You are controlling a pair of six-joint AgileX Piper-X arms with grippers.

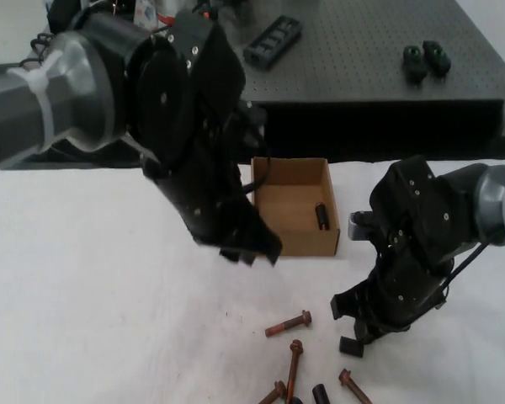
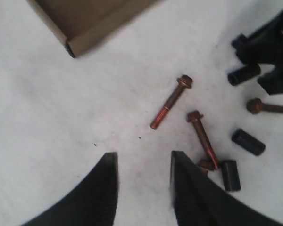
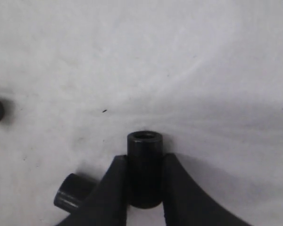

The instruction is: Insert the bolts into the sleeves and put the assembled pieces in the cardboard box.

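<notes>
My right gripper (image 3: pixel 145 162) sits low over the white cloth (image 1: pixel 101 295) at the near right. Its jaws are closed snugly on a black sleeve (image 3: pixel 145 146), which stands upright between the fingertips with its open bore facing up. A second sleeve (image 3: pixel 73 195) lies on the cloth just beside it.

My left gripper (image 2: pixel 144 155) hangs above the cloth near the near left corner of the cardboard box (image 1: pixel 273 240). Its jaws are spread apart and have hold of nothing.

The loose bolts (image 1: pixel 288 323) lie scattered on the cloth nearer than the box, between the two grippers, with spare sleeves (image 2: pixel 248 142) among them. Inside the box, by its right wall, I see one dark piece (image 1: pixel 321 216).
</notes>
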